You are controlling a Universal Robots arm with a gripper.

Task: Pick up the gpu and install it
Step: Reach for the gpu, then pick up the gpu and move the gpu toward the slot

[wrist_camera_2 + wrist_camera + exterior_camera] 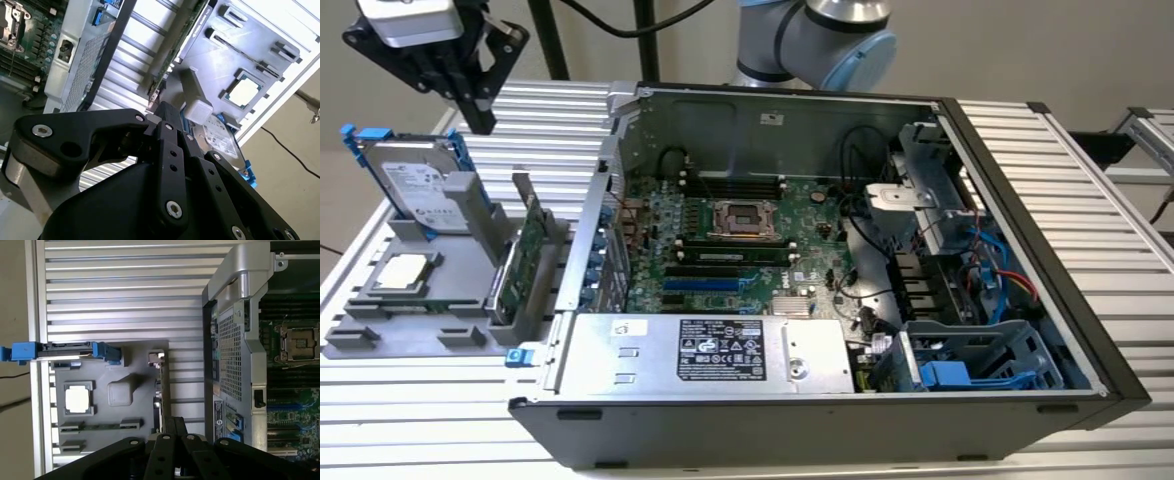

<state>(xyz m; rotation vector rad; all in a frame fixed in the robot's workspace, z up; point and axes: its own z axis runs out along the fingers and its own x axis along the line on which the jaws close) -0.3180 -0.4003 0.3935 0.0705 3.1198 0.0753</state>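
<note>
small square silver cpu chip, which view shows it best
The first wrist view: it looks straight down on the small square silver CPU chip, whole and unobstructed. The exterior view shows it foreshortened; the second wrist view shows it tilted.

The green-backed gpu card (520, 270) stands on edge in the grey holder (360, 335), its lower edge hidden in a slot. In the first wrist view the black gripper (174, 421) covers its near end. The exterior view's top edge crops the silver-and-blue robot arm (821, 30).
</note>
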